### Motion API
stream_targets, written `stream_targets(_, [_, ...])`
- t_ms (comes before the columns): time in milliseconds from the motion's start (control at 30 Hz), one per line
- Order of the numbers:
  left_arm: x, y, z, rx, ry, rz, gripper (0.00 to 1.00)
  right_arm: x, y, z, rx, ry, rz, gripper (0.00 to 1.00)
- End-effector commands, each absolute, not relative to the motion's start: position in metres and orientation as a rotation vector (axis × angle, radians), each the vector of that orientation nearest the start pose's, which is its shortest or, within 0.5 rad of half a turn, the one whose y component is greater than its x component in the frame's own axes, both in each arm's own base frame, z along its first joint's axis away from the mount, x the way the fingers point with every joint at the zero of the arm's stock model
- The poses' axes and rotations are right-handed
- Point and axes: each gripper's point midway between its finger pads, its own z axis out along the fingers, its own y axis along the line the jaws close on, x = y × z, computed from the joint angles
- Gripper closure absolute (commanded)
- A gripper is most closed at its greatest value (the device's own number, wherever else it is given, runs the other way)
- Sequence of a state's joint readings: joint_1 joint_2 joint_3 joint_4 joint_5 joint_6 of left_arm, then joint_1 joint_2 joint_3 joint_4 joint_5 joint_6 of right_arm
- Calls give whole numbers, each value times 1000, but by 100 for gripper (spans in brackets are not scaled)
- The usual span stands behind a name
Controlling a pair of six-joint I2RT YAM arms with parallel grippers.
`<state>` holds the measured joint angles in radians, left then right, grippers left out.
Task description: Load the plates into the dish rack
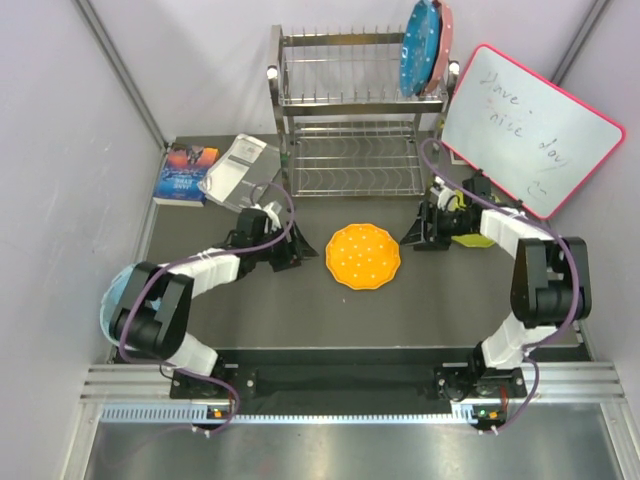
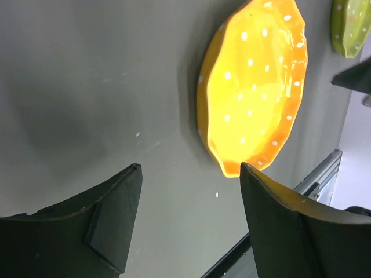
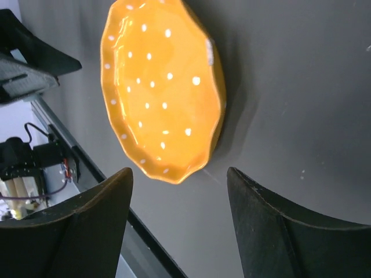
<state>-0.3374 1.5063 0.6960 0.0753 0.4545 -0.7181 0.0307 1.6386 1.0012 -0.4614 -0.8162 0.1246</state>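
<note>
An orange dotted plate (image 1: 363, 256) lies flat on the table between my two grippers. My left gripper (image 1: 303, 250) is open just left of it, with only bare table between its fingers (image 2: 191, 174); the orange plate (image 2: 255, 87) lies ahead and to the right. My right gripper (image 1: 411, 238) is open just right of the plate and holds nothing (image 3: 179, 174), with the orange plate (image 3: 162, 87) ahead of it. A yellow-green plate (image 1: 477, 239) lies partly hidden under the right arm and shows again at a corner (image 2: 351, 26). Blue (image 1: 420, 45) and pink (image 1: 443, 42) plates stand in the dish rack (image 1: 350, 110).
A whiteboard (image 1: 530, 130) leans at the back right. A book (image 1: 186, 172) and a clear plastic container (image 1: 238, 170) lie left of the rack. A pale blue dish (image 1: 110, 300) sits at the left edge, behind the left arm.
</note>
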Motion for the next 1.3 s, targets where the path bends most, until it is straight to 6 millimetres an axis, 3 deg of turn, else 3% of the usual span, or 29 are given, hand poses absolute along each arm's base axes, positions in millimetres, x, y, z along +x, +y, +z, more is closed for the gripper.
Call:
stream_targets(0, [319, -234, 77, -173, 2336, -1102, 28, 338, 149, 79, -108, 2496, 1171, 35])
stream_targets(333, [317, -273, 43, -178, 2420, -1154, 31, 356, 176, 48, -66, 2537, 1195, 36])
stream_targets(533, [325, -287, 35, -182, 2455, -1170, 36, 344, 200, 32, -23, 2566, 1275, 37])
stream_targets(667, [323, -288, 29, -184, 2475, -1164, 40, 321, 219, 23, -26, 2609, 1385, 37])
stream_targets(933, [312, -301, 19, -155, 2518, -1184, 43, 292, 241, 32, -141, 2561, 1579, 40])
stream_targets(1067, [308, -302, 17, -153, 2532, -1184, 44, 272, 247, 41, -115, 2505, 1681, 40])
stream_targets(1267, [300, -298, 18, -139, 2539, -1160, 43, 284, 254, 56, -119, 2428, 1671, 47])
